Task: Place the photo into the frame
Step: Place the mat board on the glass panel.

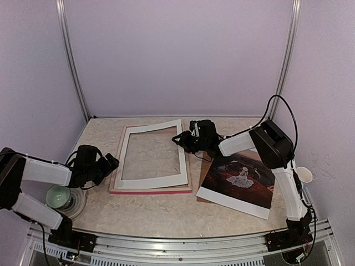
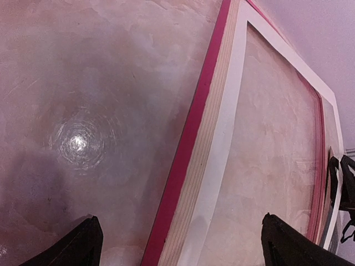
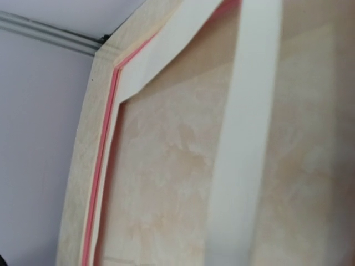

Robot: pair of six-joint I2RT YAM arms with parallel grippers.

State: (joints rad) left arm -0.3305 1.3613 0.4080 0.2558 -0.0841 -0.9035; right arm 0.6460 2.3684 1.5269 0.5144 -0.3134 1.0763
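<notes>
The frame, with pink-red moulding, lies flat at the centre left of the table. A white mat border sheet rests askew on top of it. The photo, dark with a small white figure, lies to the frame's right. My left gripper stands open at the frame's left edge; in the left wrist view its fingertips sit either side of the pink moulding. My right gripper is at the mat's upper right edge. Its fingers do not show in the right wrist view, only the mat and the frame.
A brown backing board pokes out from under the photo's left side. A pale green round object sits under the left arm near the table's left edge. A small white cup is beside the right arm. Walls enclose the table.
</notes>
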